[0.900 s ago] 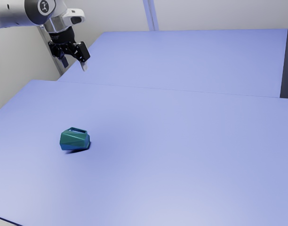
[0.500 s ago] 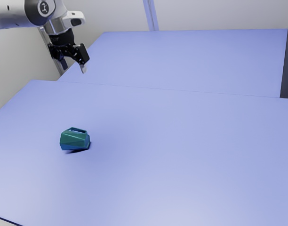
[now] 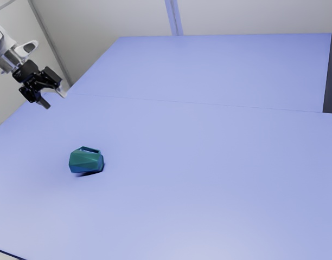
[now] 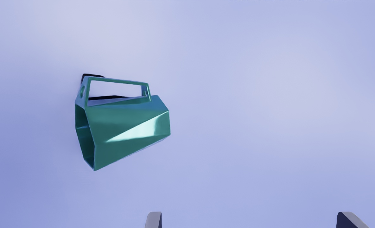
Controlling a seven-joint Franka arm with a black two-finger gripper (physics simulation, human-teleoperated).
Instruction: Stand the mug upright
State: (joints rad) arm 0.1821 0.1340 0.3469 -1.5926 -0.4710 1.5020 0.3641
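1. One mug [image 3: 85, 161] lay on its side on the blue table [image 3: 209, 179], toward the exterior view's left, its long axis running roughly between that view's left and right.
2. Two ends showed clearly in the wrist view: the wide, open mouth [image 4: 85, 139] faced outward, past the nearer of my fingers [image 4: 153, 220], while the narrower base end [image 4: 166, 123] pointed inward, toward the space ahead of the gap between them. The long axis ran nearly along the line joining my fingertips, a little skewed. The handle [image 4: 119, 81] was on the mug's side facing away from my fingers.
3. Both fingers stood wide apart, and my gripper [image 3: 55, 101] hung above the table, well apart from the mug and farther toward the exterior view's left.
4. Half a second earlier, my gripper had been higher in the exterior view and farther to its right; by this moment it had swung left and down there, and its fingers had turned to a different slant.
5. All of the mug's pose matched that earlier frame: same spot, same side down, same direction, handle along its upper edge in the exterior view.
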